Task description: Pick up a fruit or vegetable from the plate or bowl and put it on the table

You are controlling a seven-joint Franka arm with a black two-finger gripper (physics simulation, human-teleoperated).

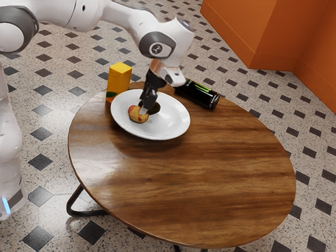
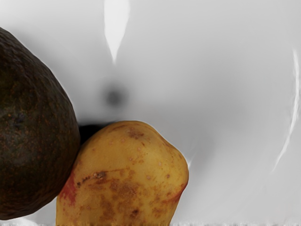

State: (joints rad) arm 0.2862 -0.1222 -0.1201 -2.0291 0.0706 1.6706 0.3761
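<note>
One lumpy yellow fruit (image 2: 127,179) beside a pebbly avocado (image 2: 33,127) — glossy plate (image 1: 170,126) beneath; gripper (image 1: 145,107) wide or narrow, cannot tell.

From my station I saw a smooth, rounded white arm (image 1: 86,11). Nearest its black gripper (image 1: 146,105) sat a copper-brown section (image 1: 156,66) and a white housing (image 1: 175,77); above those, a dark grey joint cover (image 1: 156,49) bore a round emblem. Farthest from the gripper, a blue light strip (image 1: 6,205) glowed beside a dark grey panel (image 1: 17,197).
</note>
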